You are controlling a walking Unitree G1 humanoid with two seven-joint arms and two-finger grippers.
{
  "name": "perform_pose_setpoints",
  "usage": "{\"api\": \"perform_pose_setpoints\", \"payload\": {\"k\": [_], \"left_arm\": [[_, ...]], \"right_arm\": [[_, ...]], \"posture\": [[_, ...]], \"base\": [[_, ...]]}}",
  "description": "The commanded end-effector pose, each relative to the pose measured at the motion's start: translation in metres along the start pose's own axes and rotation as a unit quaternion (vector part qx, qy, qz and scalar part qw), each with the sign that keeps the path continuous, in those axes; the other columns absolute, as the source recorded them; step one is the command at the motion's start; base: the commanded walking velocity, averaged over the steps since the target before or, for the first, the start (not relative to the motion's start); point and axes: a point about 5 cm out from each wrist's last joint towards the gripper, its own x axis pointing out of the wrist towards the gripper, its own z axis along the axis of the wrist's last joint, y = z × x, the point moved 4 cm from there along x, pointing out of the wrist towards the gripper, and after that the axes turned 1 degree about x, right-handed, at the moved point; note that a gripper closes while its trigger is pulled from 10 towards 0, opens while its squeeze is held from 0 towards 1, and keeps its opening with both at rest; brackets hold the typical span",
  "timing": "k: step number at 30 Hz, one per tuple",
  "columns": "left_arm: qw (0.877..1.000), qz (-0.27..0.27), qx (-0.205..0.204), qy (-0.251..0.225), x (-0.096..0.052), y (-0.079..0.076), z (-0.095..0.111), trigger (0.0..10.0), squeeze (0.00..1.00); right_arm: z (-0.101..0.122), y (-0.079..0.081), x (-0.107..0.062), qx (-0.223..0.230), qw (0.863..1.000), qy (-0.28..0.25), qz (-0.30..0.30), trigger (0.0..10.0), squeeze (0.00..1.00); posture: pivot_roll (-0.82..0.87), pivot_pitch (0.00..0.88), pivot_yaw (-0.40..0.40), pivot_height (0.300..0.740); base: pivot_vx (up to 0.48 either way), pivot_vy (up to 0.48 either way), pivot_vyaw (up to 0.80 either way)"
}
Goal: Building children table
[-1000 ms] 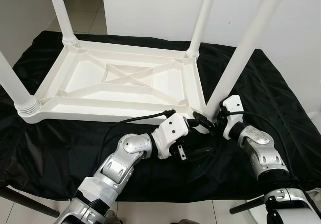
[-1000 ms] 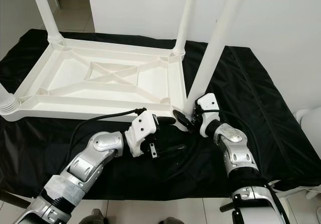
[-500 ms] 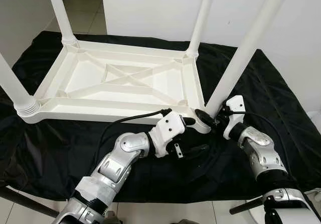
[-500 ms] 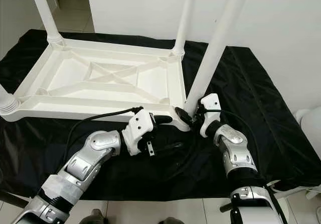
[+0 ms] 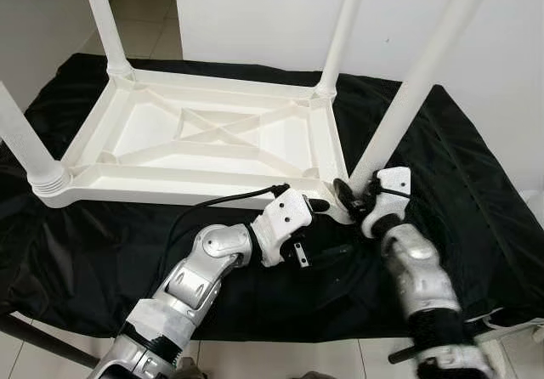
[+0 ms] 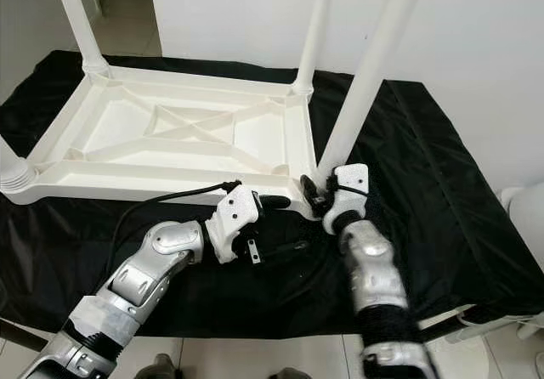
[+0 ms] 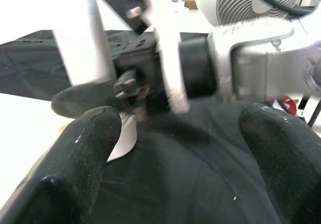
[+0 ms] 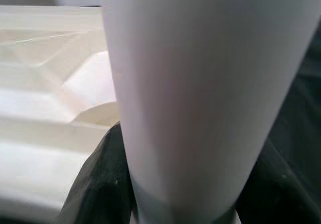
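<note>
Right gripper clamps the white leg at the upturned tabletop's 4 o'clock corner, left gripper spread wide beside it

- The upturned table top lies on the cloth, which is spread over a work table.
- Four legs rise from its corners: two behind, one at the near left, and the near-right leg.
- The right gripper sits at the base of the near-right leg, fingers on either side of it.
- The left gripper is held above the cloth just before the table's near-right corner.
</note>
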Motion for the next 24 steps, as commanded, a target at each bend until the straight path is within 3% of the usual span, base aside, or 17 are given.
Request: {"api": "perform_pose_setpoints", "payload": {"k": [1, 6, 9, 17, 18, 23, 24], "left_arm": [[1.0, -0.001, 0.0, 0.005, 0.001, -0.003, -0.002, 10.0, 0.0], [1.0, -0.004, 0.001, 0.005, 0.002, -0.004, -0.002, 10.0, 0.0], [1.0, -0.001, 0.005, 0.004, 0.001, -0.004, -0.002, 10.0, 0.0], [1.0, 0.002, 0.009, 0.005, 0.0, -0.003, -0.003, 10.0, 0.0], [1.0, 0.004, 0.01, 0.005, 0.0, -0.002, -0.003, 10.0, 0.0], [1.0, 0.01, 0.012, 0.004, -0.001, 0.0, -0.003, 10.0, 0.0], [1.0, 0.011, 0.012, 0.005, -0.002, 0.0, -0.003, 10.0, 0.0]], "right_arm": [[-0.012, -0.008, -0.003, -0.01, 0.998, 0.029, -0.052, 10.0, 0.0], [-0.013, -0.004, -0.004, -0.013, 0.994, 0.034, -0.108, 10.0, 0.0], [-0.014, 0.008, -0.006, 0.003, 0.988, 0.037, -0.149, 10.0, 0.0], [-0.01, 0.017, -0.008, 0.009, 0.99, 0.027, -0.139, 10.0, 0.0], [-0.006, 0.017, -0.01, 0.016, 0.991, 0.015, -0.132, 10.0, 1.0], [0.002, 0.014, -0.015, 0.031, 0.993, -0.01, -0.117, 10.0, 1.0], [-0.001, 0.008, -0.02, 0.032, 0.994, -0.006, -0.102, 10.0, 0.96]], "posture": [[0.04, 0.0, -0.077, 0.74], [0.04, 0.0, -0.079, 0.74], [0.05, 0.0, -0.085, 0.74], [0.05, 0.0, -0.089, 0.74], [0.05, 0.0, -0.092, 0.74], [0.05, 0.0, -0.096, 0.74], [0.06, 0.0, -0.097, 0.74]], "base": [[0.0, 0.0, 0.0], [0.0, 0.0, 0.0], [0.0, 0.0, 0.0], [0.0, 0.0, 0.0], [0.0, 0.0, 0.0], [0.0, 0.0, 0.0], [0.0, 0.0, 0.0]]}}
